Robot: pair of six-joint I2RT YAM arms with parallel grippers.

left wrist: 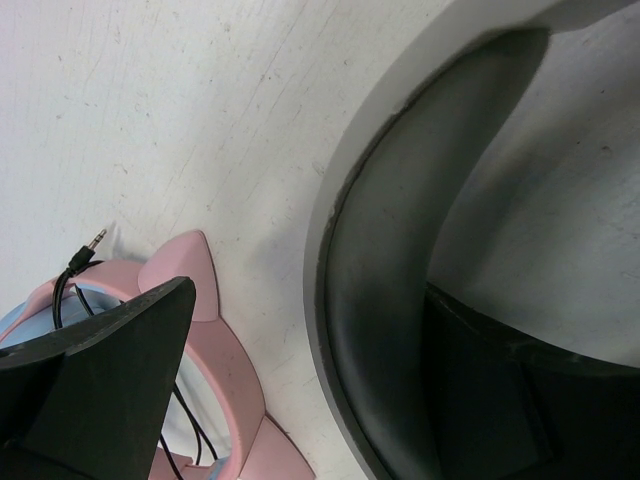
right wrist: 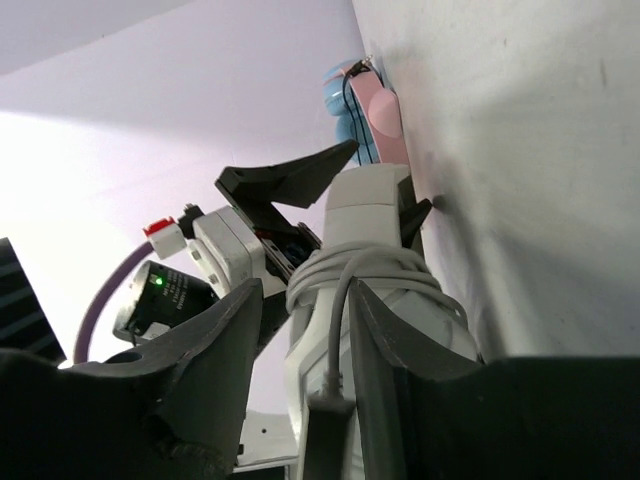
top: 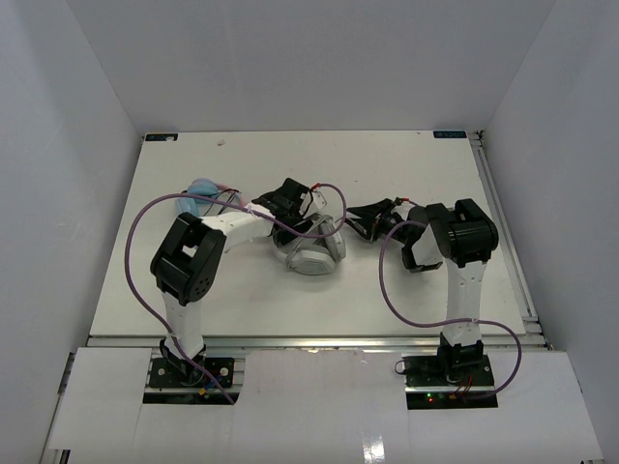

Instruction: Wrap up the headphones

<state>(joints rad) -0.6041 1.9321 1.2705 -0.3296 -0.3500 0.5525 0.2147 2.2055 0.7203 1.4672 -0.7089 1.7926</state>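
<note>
At the middle of the table [top: 387,159] lie the headphones [top: 311,249], ear cups toward the arms. The left pincer [top: 293,198] is at their far-left side and the right pincer [top: 358,217] at their right. The right wrist view shows the cable [right wrist: 345,265] wound in several turns round the band [left wrist: 380,260], so the wrap looks all but done. The step in hand, as I judge it, is letting go and getting clear.

The left pincer stands wide apart and holds nothing; the band arches between and past its fingers. The right pincer is part open. Its fingers flank the wrapped band, and the loose cable end [right wrist: 325,410] hangs between them, far thinner than the gap, so it is not clamped.

To do this well, the right pincer should open a little more and back straight out along its own fingers. That way the dangling end slips free without pulling a turn off the band. The left should lift clear of the band before swinging away, keeping off the pink-and-blue bundle [left wrist: 205,290] just beside it, whose thin dark loops could catch a finger.
</note>
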